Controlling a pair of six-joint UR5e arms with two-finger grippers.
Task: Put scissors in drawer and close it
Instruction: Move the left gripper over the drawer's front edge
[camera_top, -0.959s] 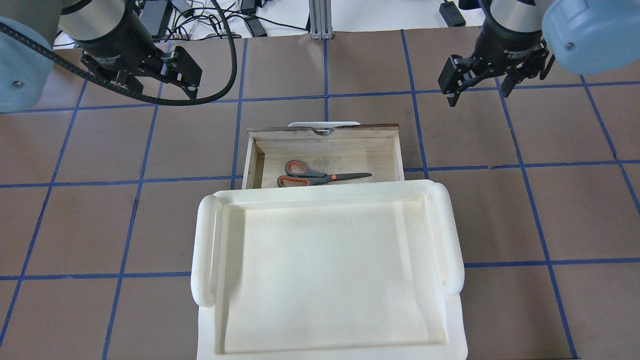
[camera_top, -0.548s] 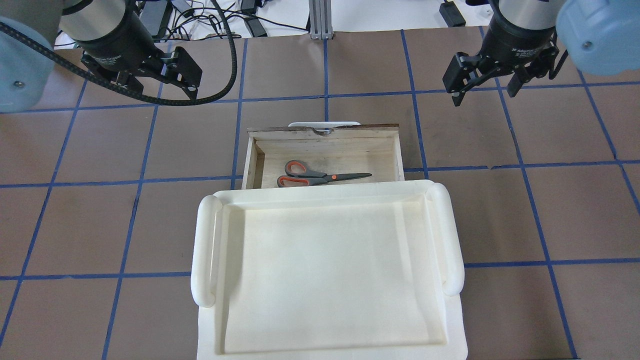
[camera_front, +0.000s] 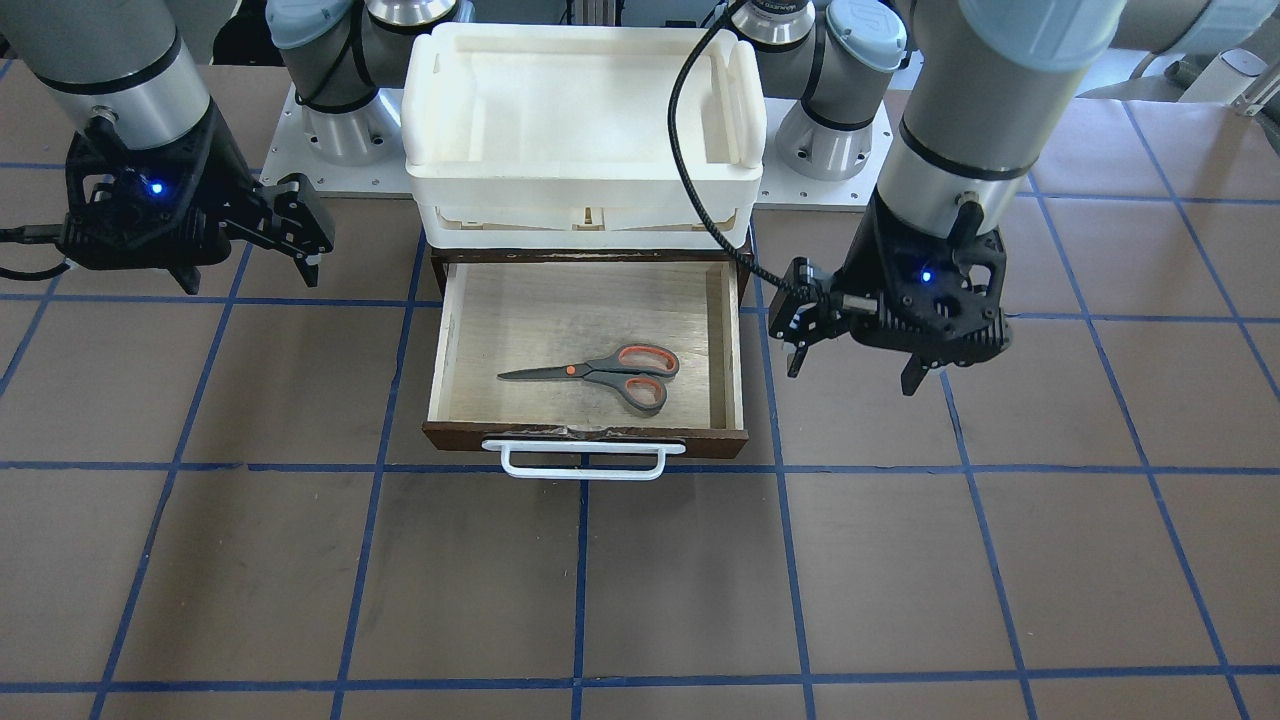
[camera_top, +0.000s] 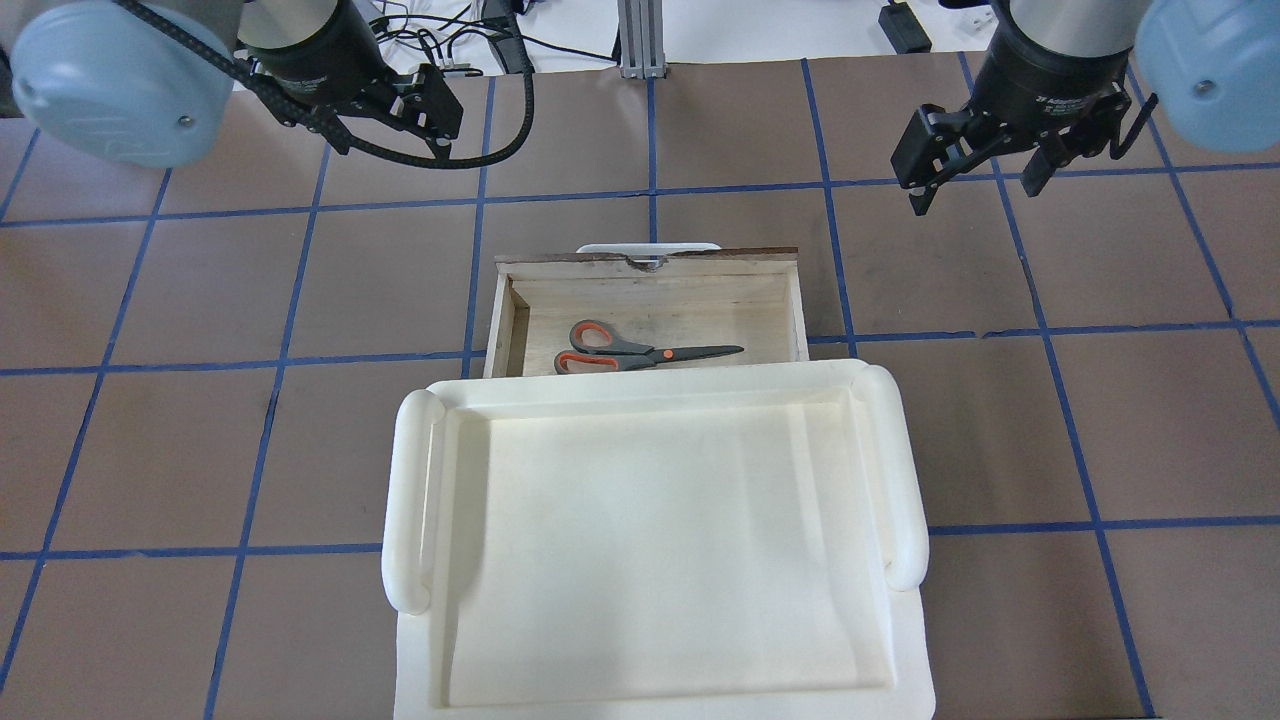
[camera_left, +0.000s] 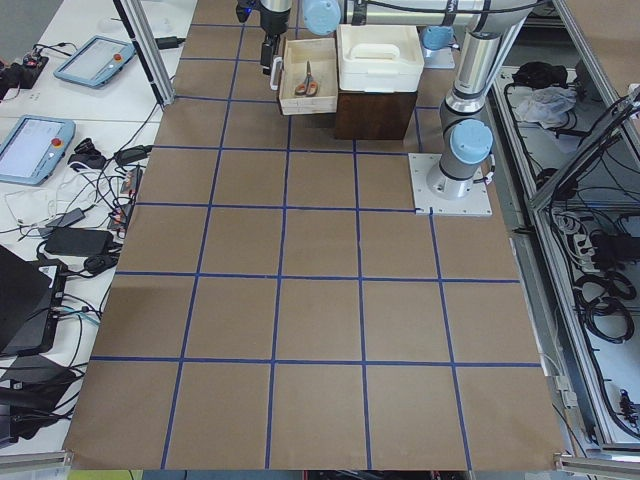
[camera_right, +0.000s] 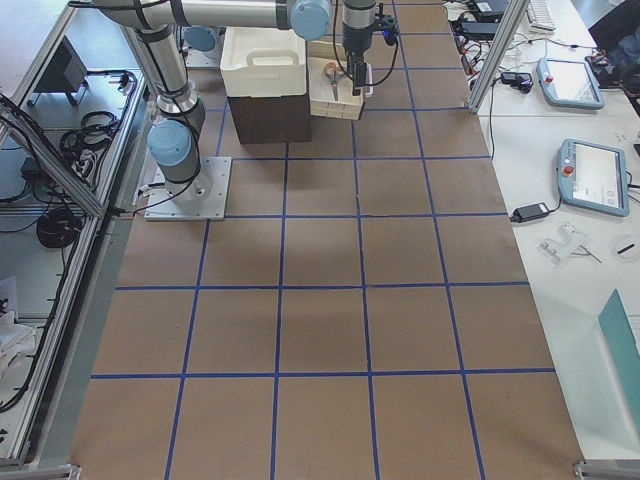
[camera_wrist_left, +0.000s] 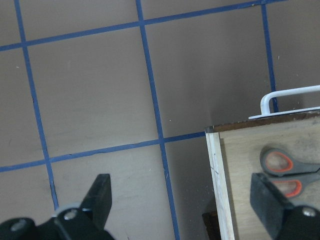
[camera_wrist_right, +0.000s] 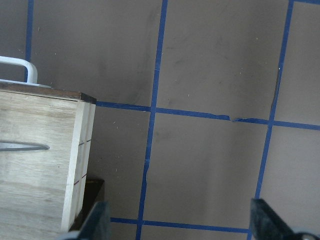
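The scissors (camera_front: 600, 372), grey handles with orange-red loops, lie flat inside the open wooden drawer (camera_front: 737, 350), blades pointing to my right. They also show in the overhead view (camera_top: 640, 352) and partly in the left wrist view (camera_wrist_left: 280, 172). The drawer (camera_top: 650, 290) is pulled out, its white bar handle (camera_front: 583, 460) at the front. My left gripper (camera_front: 855, 360) is open and empty, hovering beside the drawer's left side, apart from it. My right gripper (camera_front: 245, 262) is open and empty, off the drawer's right side.
A white plastic tray (camera_top: 660, 540) sits on top of the dark cabinet (camera_left: 375, 112) that holds the drawer. The table is brown with blue tape lines. Cables and a metal post (camera_top: 637, 40) lie beyond the far edge.
My left arm has moved right and further forward, toward the drawer's front left corner. My right gripper has drifted slightly right and away. Scissors and drawer have not moved.
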